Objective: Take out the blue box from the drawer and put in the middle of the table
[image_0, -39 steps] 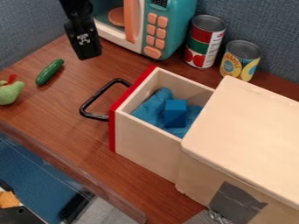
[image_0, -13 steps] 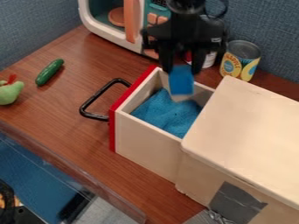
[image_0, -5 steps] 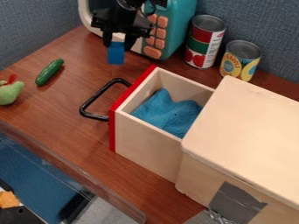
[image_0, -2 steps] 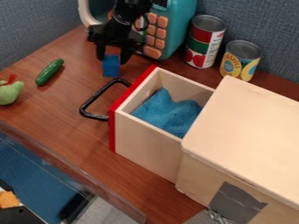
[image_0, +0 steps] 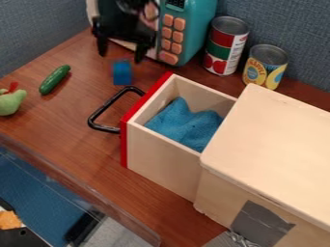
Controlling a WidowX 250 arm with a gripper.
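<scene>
A cucumber (image_0: 55, 79) lies near a green toy (image_0: 11, 102), a tall can (image_0: 226, 46) between a microwave (image_0: 199, 24) and a shorter can (image_0: 265, 67).

"Where does the arm (image_0: 132, 6) come in?"

"At the top edge of the camera view, left of its middle. It's black."

"And the tool (image_0: 120, 56)?"

"Black as well, hanging at the lower end of the arm in the upper left part of the view, pointing down."

"Are its fingers (image_0: 102, 47) together?"

"No, they're spread well apart, with a wide gap between the tips. One hangs at each end of the broad dark body above them."

"Level with each other?"

"Not quite, as the camera sees it. The tip toward the view's left edge sits a little higher in the view than the other."

"Sharp outlines?"

"Somewhat blurred."
</scene>
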